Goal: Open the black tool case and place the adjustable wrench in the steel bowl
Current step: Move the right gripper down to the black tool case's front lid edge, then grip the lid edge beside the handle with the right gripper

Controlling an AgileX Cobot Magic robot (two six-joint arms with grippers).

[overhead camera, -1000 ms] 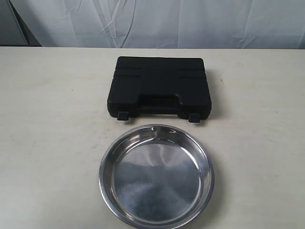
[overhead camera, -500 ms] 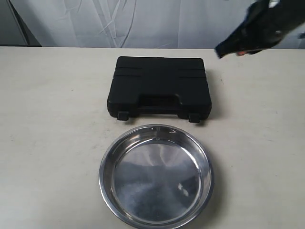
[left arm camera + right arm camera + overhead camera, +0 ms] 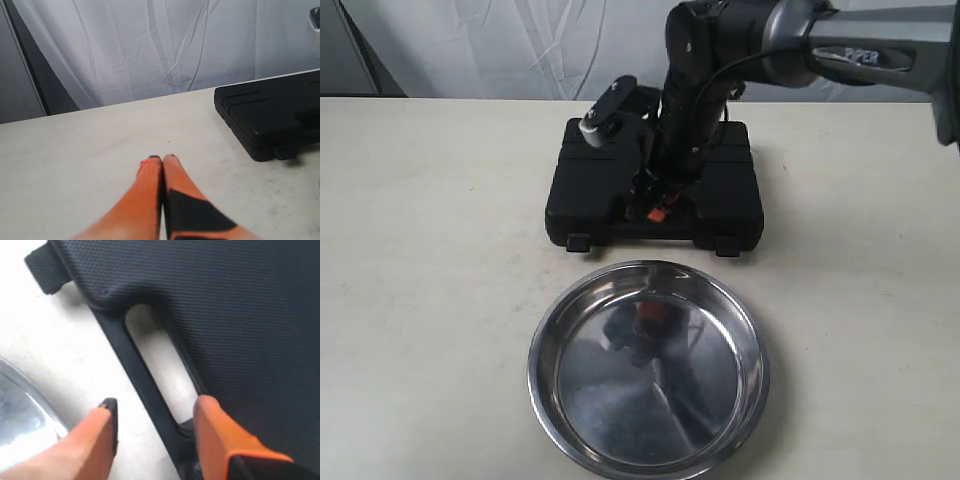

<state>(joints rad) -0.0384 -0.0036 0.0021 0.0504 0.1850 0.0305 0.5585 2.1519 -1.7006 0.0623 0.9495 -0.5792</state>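
The black tool case (image 3: 582, 190) lies closed on the table, both front latches down. My right gripper (image 3: 655, 208) reaches in from the upper right and hangs over the case's handle. In the right wrist view this gripper (image 3: 157, 409) is open, and the handle bar (image 3: 150, 390) of the case (image 3: 235, 305) runs between its orange fingers. The steel bowl (image 3: 648, 365) sits in front of the case with nothing in it; its rim (image 3: 22, 385) shows near one finger. My left gripper (image 3: 162, 159) is shut and holds nothing, over bare table to the side of the case (image 3: 270, 107). The adjustable wrench is hidden.
A white curtain (image 3: 520, 45) hangs behind the table's far edge. A dark panel (image 3: 25, 65) stands at the back left. Two latches jut from the case's front edge. Bare tabletop (image 3: 430, 280) spreads on both sides of the case and bowl.
The right arm, absent a second ago, swept in from the upper right and came down over the case's handle. Case and bowl have not moved.
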